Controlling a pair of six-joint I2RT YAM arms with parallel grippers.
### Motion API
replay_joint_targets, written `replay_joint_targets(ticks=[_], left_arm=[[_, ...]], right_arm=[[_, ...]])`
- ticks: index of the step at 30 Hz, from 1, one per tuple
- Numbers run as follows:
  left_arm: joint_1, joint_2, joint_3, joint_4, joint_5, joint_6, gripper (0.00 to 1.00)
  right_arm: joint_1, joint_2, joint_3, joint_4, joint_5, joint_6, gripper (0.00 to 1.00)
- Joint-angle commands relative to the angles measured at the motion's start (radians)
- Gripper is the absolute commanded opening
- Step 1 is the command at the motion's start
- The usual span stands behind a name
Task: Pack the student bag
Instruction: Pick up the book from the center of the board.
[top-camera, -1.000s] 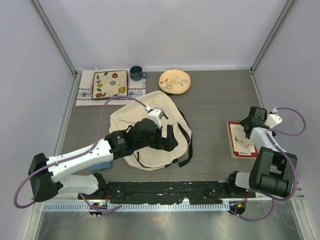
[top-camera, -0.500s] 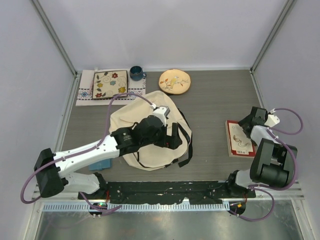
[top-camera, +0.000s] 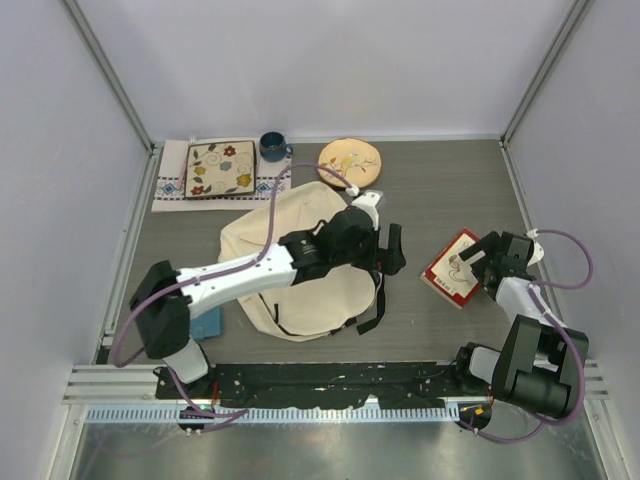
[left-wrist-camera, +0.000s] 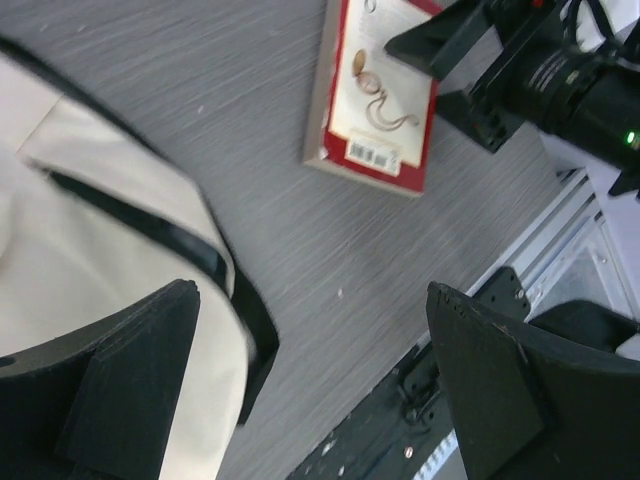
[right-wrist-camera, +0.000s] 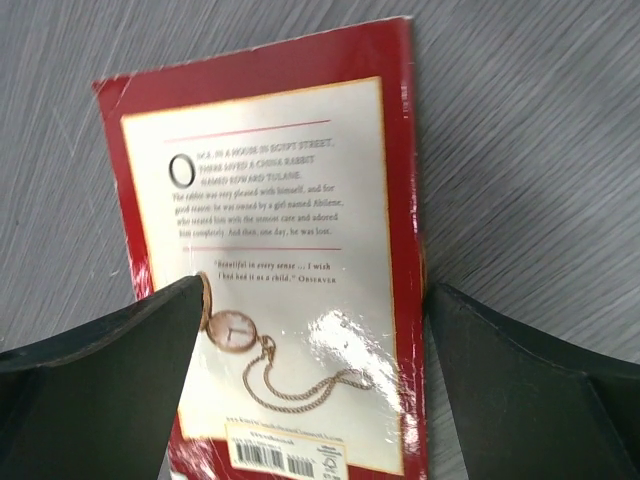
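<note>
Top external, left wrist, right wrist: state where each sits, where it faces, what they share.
Top external: above, behind the arms, looking down on the student bag; both arms show.
Left wrist: on the left gripper, fingers showing, beside the student bag, facing the book and right gripper.
Right wrist: down onto the book, own fingers flanking.
Shared: the book.

One bag (top-camera: 300, 312), one book (top-camera: 452, 270) (two plates (top-camera: 220, 168) (top-camera: 350, 162))

A red book (right-wrist-camera: 275, 260) lies back cover up on the grey bench (right-wrist-camera: 540, 120). Its cream panel shows text, a pocket watch on a chain and a barcode. The hand (right-wrist-camera: 315, 290) is spread wide, its dark fingers (right-wrist-camera: 90, 390) flanking the book's long edges.
</note>
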Motion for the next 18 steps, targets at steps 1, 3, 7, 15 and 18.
replay_joint_targets(ticks=[1, 3, 7, 15, 18], left_arm=[[0.016, 0.152, 0.157, 0.105, 0.062, 0.033, 1.0], [0.027, 0.253, 0.232, 0.111, 0.077, 0.044, 1.0], [0.048, 0.414, 0.357, 0.119, 0.177, 0.072, 1.0], [0.082, 0.625, 0.535, 0.132, 0.339, 0.133, 1.0], [0.084, 0.674, 0.564, 0.134, 0.372, 0.142, 1.0]], right_arm=[[0.005, -0.02, -0.037, -0.035, -0.118, -0.021, 1.0], [0.005, -0.022, -0.04, -0.032, -0.12, -0.027, 1.0], [0.005, -0.019, -0.037, -0.04, -0.111, -0.013, 1.0], [0.005, -0.04, -0.028, -0.049, -0.098, 0.035, 1.0], [0.005, -0.051, -0.028, -0.052, -0.107, 0.044, 1.0]])
